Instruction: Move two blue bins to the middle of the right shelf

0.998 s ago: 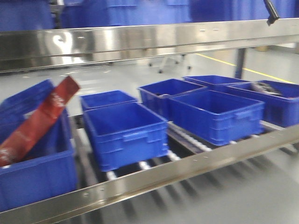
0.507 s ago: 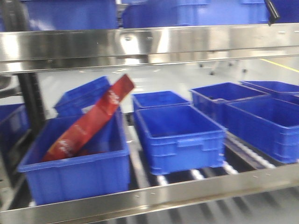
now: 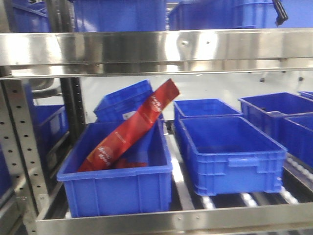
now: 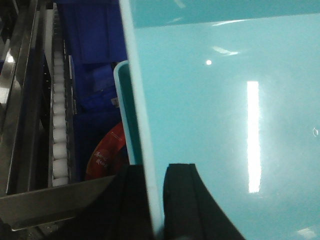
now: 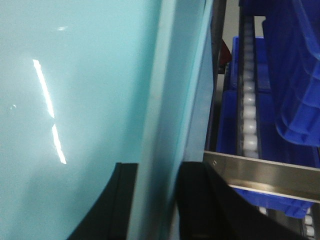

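Where the left wrist view looks down, the left gripper point(image 4: 154, 200) has its two dark fingers pressed on either side of the thin rim of a teal bin point(image 4: 225, 100), whose glossy wall fills most of that picture. The right gripper point(image 5: 155, 200) does likewise in its own view, dark fingers closed tight against a teal edge; this is probably the same bin held from the opposite side, though no view shows both grips together.

Past the left grip, a row of white rollers point(image 4: 59, 130) runs along the shelf, with a red packet point(image 4: 106, 155) lying in a dark blue bin beside it. Past the right grip, a steel shelf rail point(image 5: 262, 175) crosses in front of more rollers and blue bin walls.

From the front view, blue bins sit on the lower visible level of a steel rack point(image 3: 156, 49). The left blue bin point(image 3: 117, 186) holds the long red packet leaning upward, its top end propped on a tilted bin behind. Just beside it stands the empty blue bin point(image 3: 230, 156), with further blue bins behind and to the right.
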Controlling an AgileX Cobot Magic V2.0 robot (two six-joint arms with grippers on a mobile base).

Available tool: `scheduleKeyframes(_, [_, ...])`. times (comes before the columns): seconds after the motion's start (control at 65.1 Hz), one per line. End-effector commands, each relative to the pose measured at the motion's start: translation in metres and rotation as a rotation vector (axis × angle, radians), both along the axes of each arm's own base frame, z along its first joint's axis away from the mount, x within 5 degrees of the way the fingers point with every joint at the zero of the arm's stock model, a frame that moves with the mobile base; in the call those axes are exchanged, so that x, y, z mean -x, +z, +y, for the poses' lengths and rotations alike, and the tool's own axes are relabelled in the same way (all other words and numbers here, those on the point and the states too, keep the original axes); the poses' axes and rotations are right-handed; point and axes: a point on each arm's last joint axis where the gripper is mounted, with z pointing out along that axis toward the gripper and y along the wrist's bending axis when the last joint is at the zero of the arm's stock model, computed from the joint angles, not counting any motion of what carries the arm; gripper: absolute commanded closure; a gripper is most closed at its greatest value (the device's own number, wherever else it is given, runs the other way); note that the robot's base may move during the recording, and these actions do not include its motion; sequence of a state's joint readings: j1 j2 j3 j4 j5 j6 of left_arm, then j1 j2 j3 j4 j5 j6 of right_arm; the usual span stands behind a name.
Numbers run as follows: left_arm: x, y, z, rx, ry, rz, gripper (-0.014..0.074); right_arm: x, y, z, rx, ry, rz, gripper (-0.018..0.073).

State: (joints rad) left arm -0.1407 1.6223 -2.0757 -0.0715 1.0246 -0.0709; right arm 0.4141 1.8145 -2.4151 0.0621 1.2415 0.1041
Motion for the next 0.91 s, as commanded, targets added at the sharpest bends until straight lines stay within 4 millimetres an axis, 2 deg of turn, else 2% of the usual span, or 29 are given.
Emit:
scheduleKeyframes(0.0, [0.0062,0.0131,0.0011,0.004,-0.005,-0.079,0.0707,0.0067,0.0206,-0.0031,-0.061,-0.001,-0.125,0.0713])
scheduleKeyframes(0.891, [0.0062,0.0131,0.0011,0.004,-0.005,-0.079,0.0707,0.0067,0.0206,-0.0031,-0.061,-0.001,-0.125,0.0713])
